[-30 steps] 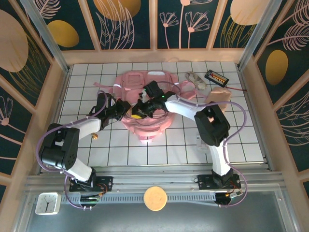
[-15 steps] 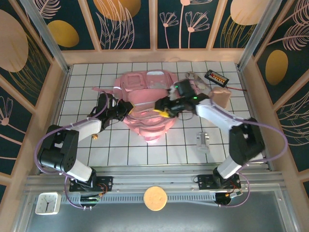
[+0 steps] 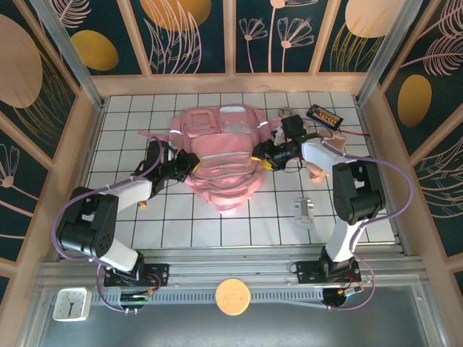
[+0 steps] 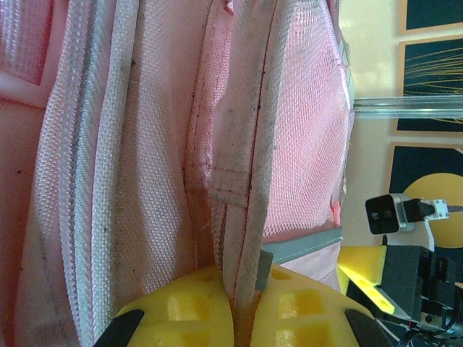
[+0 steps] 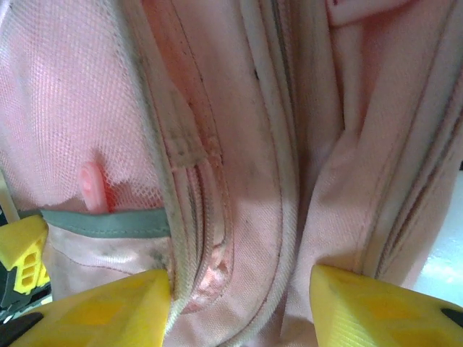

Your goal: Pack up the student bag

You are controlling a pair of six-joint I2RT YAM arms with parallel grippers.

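The bag [image 3: 217, 148] is seen lying flat at the middle of the tiled table [image 3: 188, 231], slightly towards the far side, with a strap trailing out to its left. It is flanked by both arms.

The left gripper [image 3: 189, 165] is set against the bag's left edge. In the left wrist view its yellow fingers [image 4: 181, 314] are drawn almost together, and a piped seam of pink mesh is pinched between them. A grey strip [image 4: 300, 246] is seen just beside that seam, and the other gripper's yellow tip can be made out beyond it.

The right gripper [image 3: 262, 156] is placed at the bag's right edge, opposite the left one. In the right wrist view its fingers [image 5: 101, 303] are held wide apart, and a zipped fold of the bag is straddled by them. Whether the fabric is pressed by the pads cannot be told. A pink zip pull [image 5: 90, 186] is seen above the grey strip near the left finger.

A beige pouch [image 3: 327, 148] is found to the right of the bag, a black gadget [image 3: 323, 116] beyond it, and a small grey object [image 3: 304, 210] nearer the arms, well apart from the bag
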